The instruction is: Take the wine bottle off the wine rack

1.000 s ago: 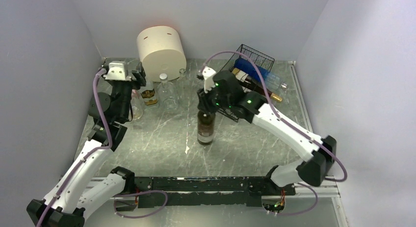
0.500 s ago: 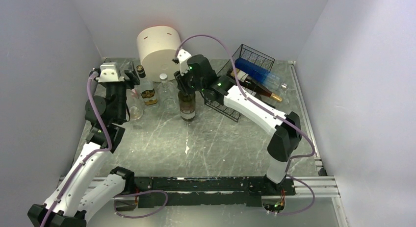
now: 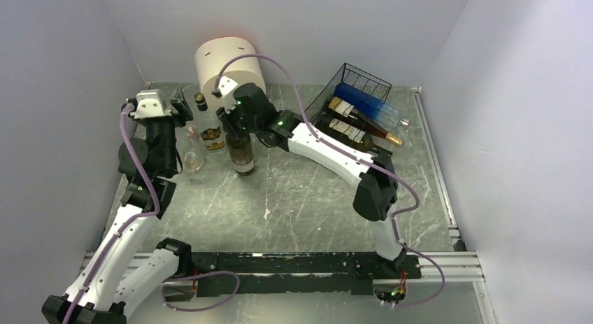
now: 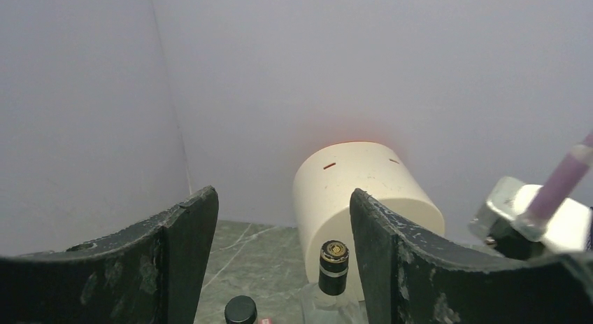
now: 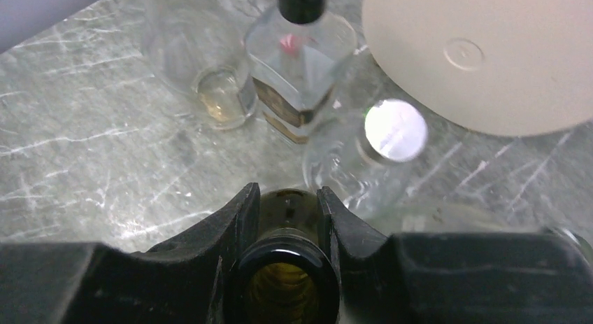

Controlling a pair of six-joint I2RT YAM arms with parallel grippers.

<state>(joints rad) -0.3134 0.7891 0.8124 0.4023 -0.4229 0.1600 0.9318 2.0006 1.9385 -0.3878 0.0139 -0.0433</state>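
The dark green wine bottle [image 3: 243,155] stands upright on the table, left of centre. My right gripper [image 3: 236,122] is shut on its neck. In the right wrist view the two fingers [image 5: 241,219] clamp the neck just below the open mouth of the wine bottle [image 5: 283,285]. The black wire-mesh wine rack [image 3: 363,78] sits at the back right and holds a blue bottle [image 3: 367,103] and two dark labelled bottles [image 3: 349,128]. My left gripper [image 3: 180,113] is open and empty at the back left; in its wrist view the left gripper [image 4: 280,226] faces the wall.
A cream cylinder [image 3: 227,71] lies at the back, just behind the held bottle. A clear bottle with a black and gold cap [image 3: 205,124] and a small glass bottle [image 3: 190,156] stand between the two grippers. A clear white-capped bottle [image 5: 395,128] stands close to the wine bottle.
My right arm has carried the upright wine bottle from the table's middle leftward and back, to beside the clear bottles. My left gripper has drawn back slightly to the left.
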